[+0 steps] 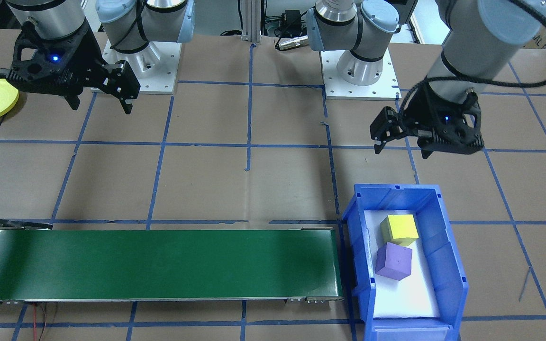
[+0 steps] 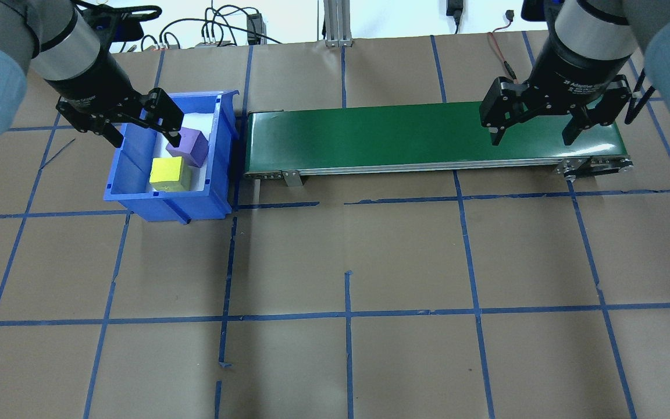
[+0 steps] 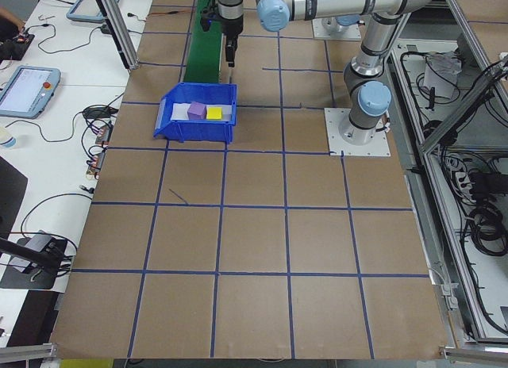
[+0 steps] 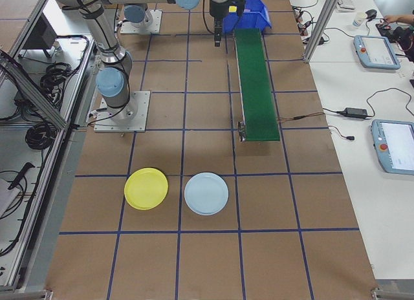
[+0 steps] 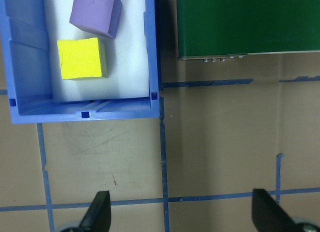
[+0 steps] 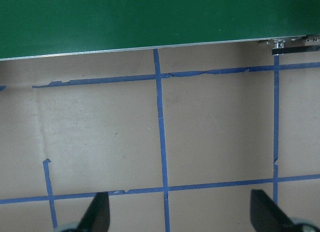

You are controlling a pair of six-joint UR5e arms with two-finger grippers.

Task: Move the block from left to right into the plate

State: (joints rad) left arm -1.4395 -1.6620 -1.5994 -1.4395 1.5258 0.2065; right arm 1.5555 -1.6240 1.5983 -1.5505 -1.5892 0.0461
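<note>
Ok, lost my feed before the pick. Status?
Left gripper open, empty, short of blue bin. Right gripper open by conveyor. Yellow block and purple block untouched in bin. Nothing blocking.

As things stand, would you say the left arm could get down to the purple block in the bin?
Probably yes. The left gripper hangs open near the blue bin, whose top is open, and nothing covers the purple block. The yellow block lies close beside it, so finger room on that side looks tight.

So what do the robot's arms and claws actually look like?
Both arms are silver tubes with pale blue joint caps on white bases. Each ends in a black two-finger gripper, left gripper and right gripper, with a small blue light; a black cable loops along the left arm.
</note>
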